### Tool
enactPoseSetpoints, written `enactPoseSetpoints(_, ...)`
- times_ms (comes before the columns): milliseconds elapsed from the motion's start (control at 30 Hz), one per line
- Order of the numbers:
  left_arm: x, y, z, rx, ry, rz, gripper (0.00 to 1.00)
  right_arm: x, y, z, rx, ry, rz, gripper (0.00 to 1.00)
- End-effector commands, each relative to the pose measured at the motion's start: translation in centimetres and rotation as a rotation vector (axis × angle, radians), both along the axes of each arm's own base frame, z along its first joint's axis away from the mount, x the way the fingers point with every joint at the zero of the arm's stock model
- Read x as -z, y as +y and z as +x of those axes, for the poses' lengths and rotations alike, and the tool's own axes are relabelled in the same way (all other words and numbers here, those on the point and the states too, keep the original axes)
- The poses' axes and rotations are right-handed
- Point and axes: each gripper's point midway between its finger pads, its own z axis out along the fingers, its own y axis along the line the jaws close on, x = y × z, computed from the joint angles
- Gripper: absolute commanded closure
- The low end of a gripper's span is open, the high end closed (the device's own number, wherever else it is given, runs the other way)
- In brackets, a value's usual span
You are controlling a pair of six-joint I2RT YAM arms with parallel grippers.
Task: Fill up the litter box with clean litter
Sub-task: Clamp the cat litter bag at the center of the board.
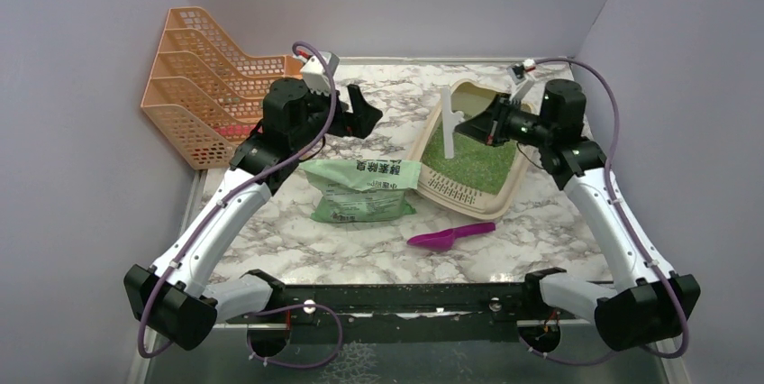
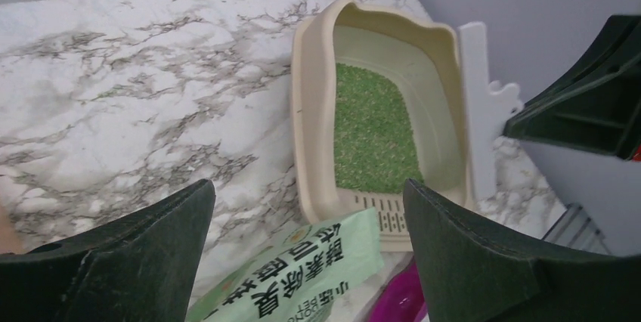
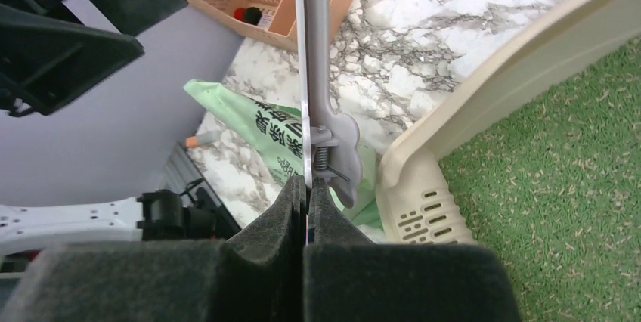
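Note:
The beige litter box [image 1: 456, 190] lies at the back right, a layer of green clean litter [image 1: 475, 157] spread over its floor. The green litter bag [image 1: 360, 190] stands on the table to its left. My right gripper [image 1: 479, 128] hovers over the box, shut on the tab at the middle of a long grey bag clip [image 1: 448, 121] that stands upright. In the right wrist view the clip [image 3: 314, 57] rises from the closed fingertips [image 3: 295, 193]. My left gripper [image 1: 365, 114] hangs open above the table behind the bag, holding nothing; its wrist view shows the box [image 2: 310, 125], litter [image 2: 374, 133] and bag [image 2: 302, 277].
A magenta scoop [image 1: 448, 237] lies on the marble in front of the box. An orange mesh file rack [image 1: 203, 86] stands against the back left wall. Walls close in the table on the left, back and right.

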Motion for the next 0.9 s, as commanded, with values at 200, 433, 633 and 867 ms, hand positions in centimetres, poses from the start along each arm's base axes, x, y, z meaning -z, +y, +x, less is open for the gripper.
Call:
enactPoseSetpoints(200, -4.1, -1.3, -0.2, -0.054, 0.095, -0.334, 0.12, 0.0, 5.2, 1.2, 0.150, -0.189, -0.348, 0.99)
enactPoseSetpoints(433, -3.6, -2.6, 0.1, -0.020, 0.151, -0.385, 0.13, -0.4, 9.0, 0.4, 0.167, -0.284, -0.440, 0.99)
enactPoseSetpoints(633, -1.5, -3.6, 0.7, -0.009, 0.193, -0.362, 0.27, -0.5, 11.6, -0.2, 0.166, -0.335, -0.481, 0.99)
enactPoseSetpoints(867, 0.0, -4.0, 1.1, -0.022, 0.214, -0.318, 0.38, -1.2, 13.3, -0.8, 0.140, -0.374, -0.456, 0.99)
